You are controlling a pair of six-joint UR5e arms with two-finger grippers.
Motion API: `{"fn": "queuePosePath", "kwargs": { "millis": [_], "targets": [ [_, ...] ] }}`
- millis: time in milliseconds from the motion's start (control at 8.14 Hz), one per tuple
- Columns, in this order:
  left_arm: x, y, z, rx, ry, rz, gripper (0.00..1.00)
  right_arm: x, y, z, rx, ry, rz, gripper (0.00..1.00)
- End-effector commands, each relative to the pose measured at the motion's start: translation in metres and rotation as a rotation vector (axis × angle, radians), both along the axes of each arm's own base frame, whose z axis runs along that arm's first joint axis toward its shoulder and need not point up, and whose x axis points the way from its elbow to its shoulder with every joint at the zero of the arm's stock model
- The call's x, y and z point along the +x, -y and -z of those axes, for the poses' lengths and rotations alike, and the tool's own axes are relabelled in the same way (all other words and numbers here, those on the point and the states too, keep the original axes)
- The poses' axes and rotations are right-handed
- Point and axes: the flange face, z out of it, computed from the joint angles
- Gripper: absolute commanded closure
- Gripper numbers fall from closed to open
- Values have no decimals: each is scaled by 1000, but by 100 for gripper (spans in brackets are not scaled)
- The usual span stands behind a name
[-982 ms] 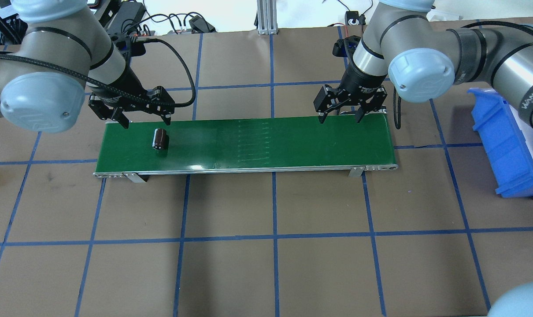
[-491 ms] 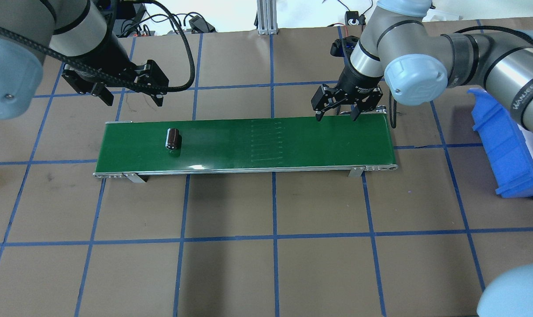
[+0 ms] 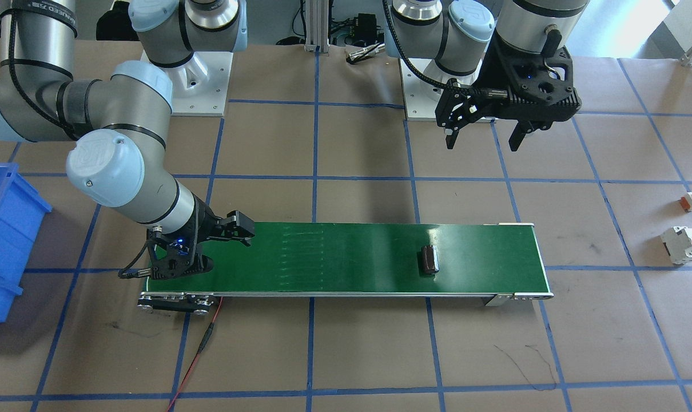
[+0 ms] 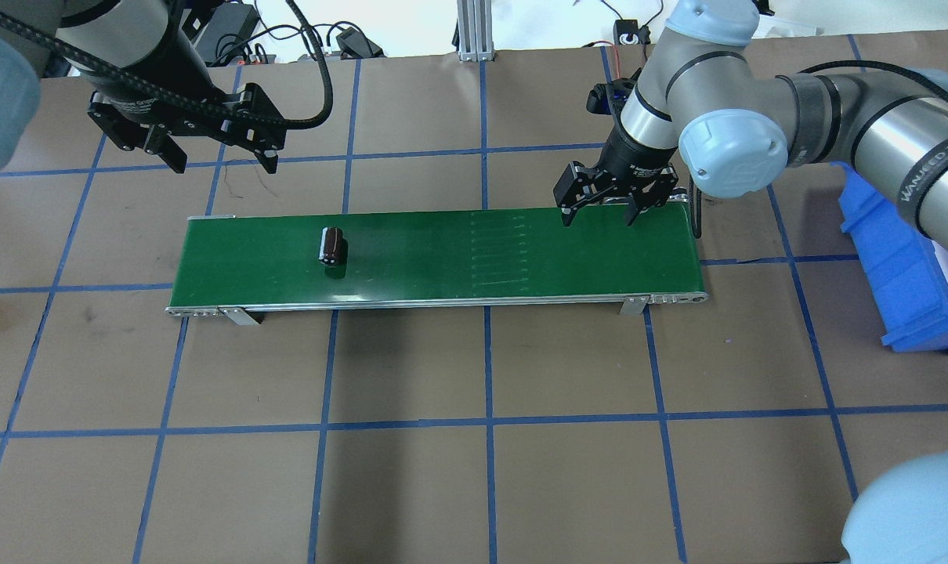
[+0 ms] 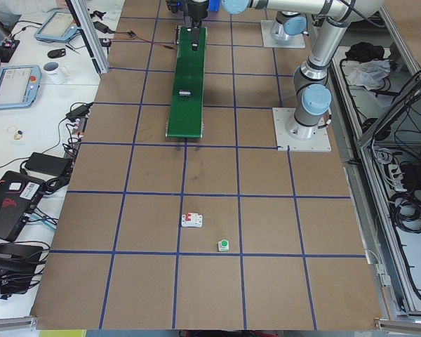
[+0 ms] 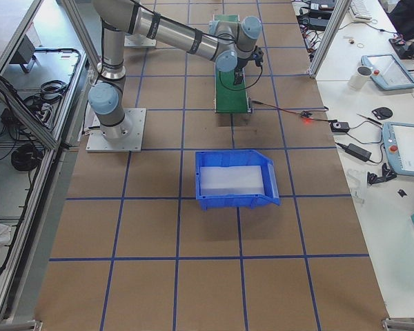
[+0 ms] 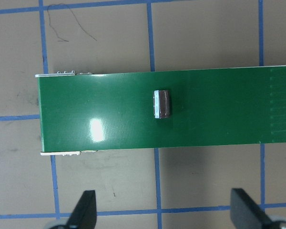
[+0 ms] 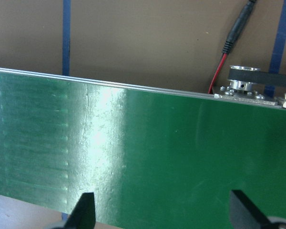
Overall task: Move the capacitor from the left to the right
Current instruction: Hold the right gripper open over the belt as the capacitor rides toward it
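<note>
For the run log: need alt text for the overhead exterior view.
A small dark capacitor lies on the left part of a long green belt on a brown gridded table. The left gripper, jaws open, hangs high over that end; the right gripper, jaws open, hangs low near the belt's right end.

A robotics lab. Two industrial arms (image 3: pixel 123 177) stand bolted on steel plates (image 5: pixel 284 140) to a big tabletop (image 4: pixel 411 486) papered brown and gridded with blue tape (image 4: pixel 490 423). Aluminium frame posts (image 6: pixel 326 38) stand at its edges. Side benches carry teach pendants (image 6: pixel 403 148), a mug (image 5: pixel 54 70) and cables (image 5: pixel 407 203). A small green conveyor (image 4: pixel 443 258) and a blue bin (image 6: pixel 234 179) sit on top.
</note>
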Motion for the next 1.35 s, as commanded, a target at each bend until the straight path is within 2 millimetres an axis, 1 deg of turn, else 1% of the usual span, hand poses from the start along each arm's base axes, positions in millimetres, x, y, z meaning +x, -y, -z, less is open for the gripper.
{"fn": "queuePosePath", "kwargs": {
  "millis": [0,246,368,491,737,860,1228],
  "targets": [
    [-2,2,1,4,-32,0,0,-1,-1,2,7,-6,0,0],
    [-2,-3,2,45,-33,0,0,1,-1,2,7,1,-2,0],
    [-2,-2,-5,36,-31,1,0,0,0,3,7,3,1,0],
    [-2,-3,-7,33,-31,1,0,0,2,10,12,4,1,0],
    [-3,-4,-8,30,-33,5,0,2,6,11,-8,7,6,0],
    [-3,-3,-7,32,-33,5,0,2,8,16,13,6,98,0],
    [-3,-3,-6,33,-33,5,0,5,9,18,22,38,115,0]
  ]
}}
